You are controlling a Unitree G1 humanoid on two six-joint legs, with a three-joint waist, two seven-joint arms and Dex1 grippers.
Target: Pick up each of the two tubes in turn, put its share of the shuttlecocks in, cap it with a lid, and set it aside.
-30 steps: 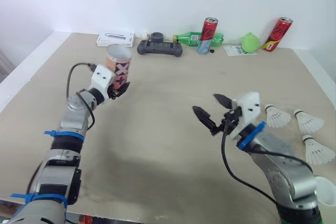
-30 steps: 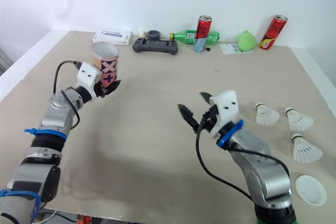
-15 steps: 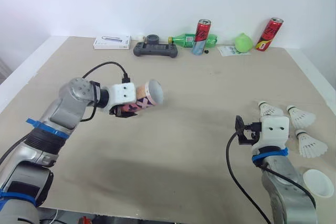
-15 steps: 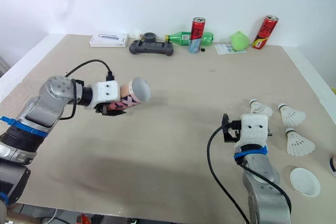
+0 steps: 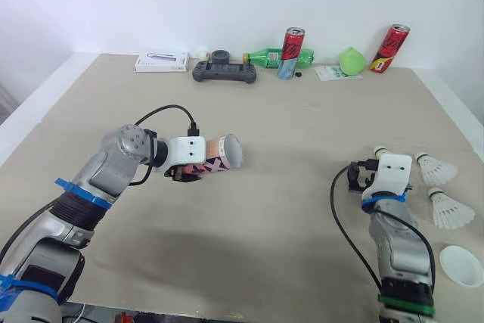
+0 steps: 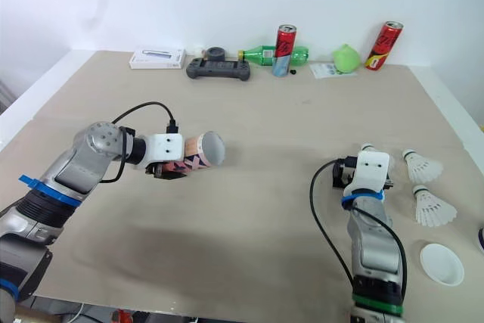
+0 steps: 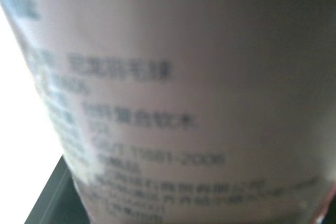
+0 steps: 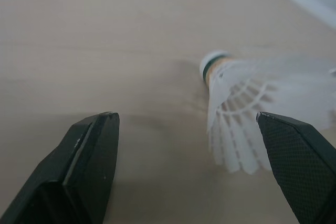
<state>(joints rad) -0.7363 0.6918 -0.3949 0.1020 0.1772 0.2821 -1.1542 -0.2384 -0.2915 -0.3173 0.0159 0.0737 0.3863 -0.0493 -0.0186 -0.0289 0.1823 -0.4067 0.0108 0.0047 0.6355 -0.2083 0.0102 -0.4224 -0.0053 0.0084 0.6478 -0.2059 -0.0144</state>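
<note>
Left eye view gives me the clearest read. The left claw (image 5: 187,173) is clenched on the tube (image 5: 213,158), holding it off the surface (image 5: 265,217), lying nearly level. Its open mouth is turned toward the robot's right. I can see a pale disc at that mouth but cannot tell what, if anything, is inside. In the left wrist view the tube's printed wall (image 7: 178,103) sits right against the camera.

On the right side, the right claw (image 8: 186,121) is released, its two black fingers (image 8: 89,166) spread wide just above the surface. The nearest shuttlecock (image 8: 252,108) lies on its side ahead of the gap. Its feathers come close to one finger, though I cannot tell whether they touch. From the head camera that shuttlecock is half hidden behind the claw's white wrist housing.

A second shuttlecock (image 5: 437,169) and a third shuttlecock (image 5: 452,210) lie on their sides just to the right of the claw, apart from each other. The lid (image 5: 461,265), white and round, rests flat on the surface nearer the robot, close to its right edge.

Along the far edge stand a white box (image 5: 161,61), a game controller (image 5: 223,71), a green bottle (image 5: 276,56) lying down, a red can (image 5: 291,52), a green ball (image 5: 352,60) and a second red can (image 5: 389,48) that leans.
</note>
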